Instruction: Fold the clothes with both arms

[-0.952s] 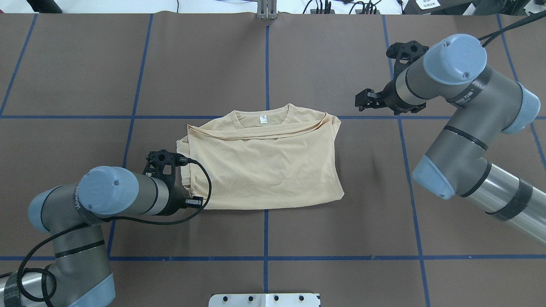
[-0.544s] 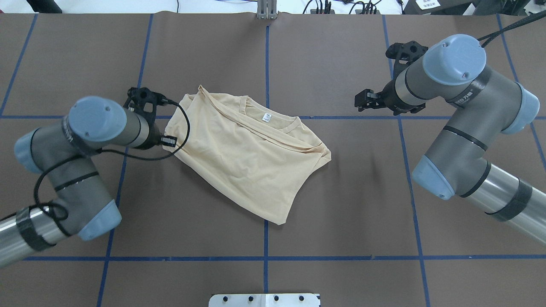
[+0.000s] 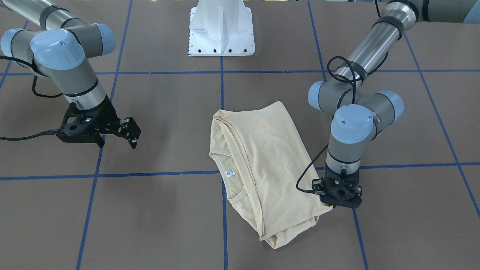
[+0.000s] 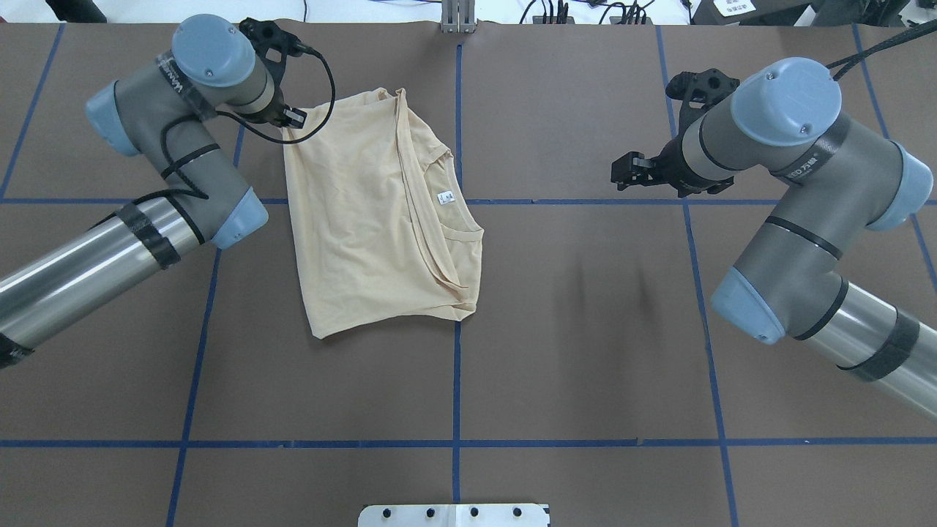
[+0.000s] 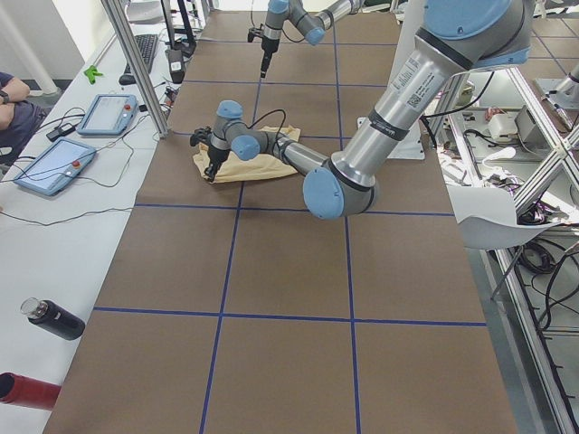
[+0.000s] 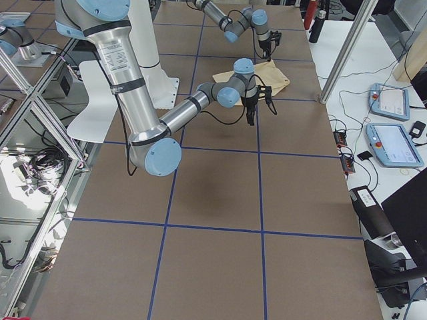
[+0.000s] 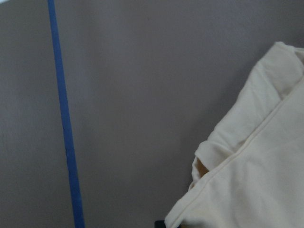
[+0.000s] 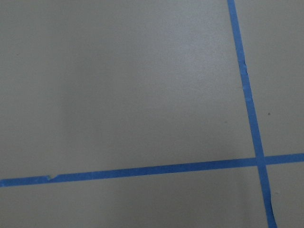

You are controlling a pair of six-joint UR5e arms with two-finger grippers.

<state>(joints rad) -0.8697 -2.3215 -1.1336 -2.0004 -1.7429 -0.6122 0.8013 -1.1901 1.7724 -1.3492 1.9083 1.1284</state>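
Note:
The pale cream shirt (image 4: 366, 219) lies folded on the brown table, left of centre, its collar and white neck label (image 4: 445, 196) turned toward the right. My left gripper (image 4: 290, 123) is at the shirt's far left corner, shut on the fabric's edge. From across the table, the same gripper (image 3: 336, 200) points down at a slant onto the shirt (image 3: 262, 165) corner. The left wrist view shows a folded hem of the shirt (image 7: 256, 180) just below the camera. My right gripper (image 4: 621, 172) hovers open over bare table far to the right, also visible as the gripper (image 3: 127, 135) on that view's left.
Blue tape lines (image 4: 457, 366) divide the brown table surface (image 4: 585, 329) into squares. The white base pedestal (image 3: 221, 30) stands at the robot's edge. Off the far edge, tablets (image 5: 54, 167) and a dark bottle (image 5: 54, 318) lie on a side bench.
My left arm swung from the near left to the far left, dragging the shirt's corner. The shirt turned roughly a quarter turn, collar now facing right. The right arm barely moved.

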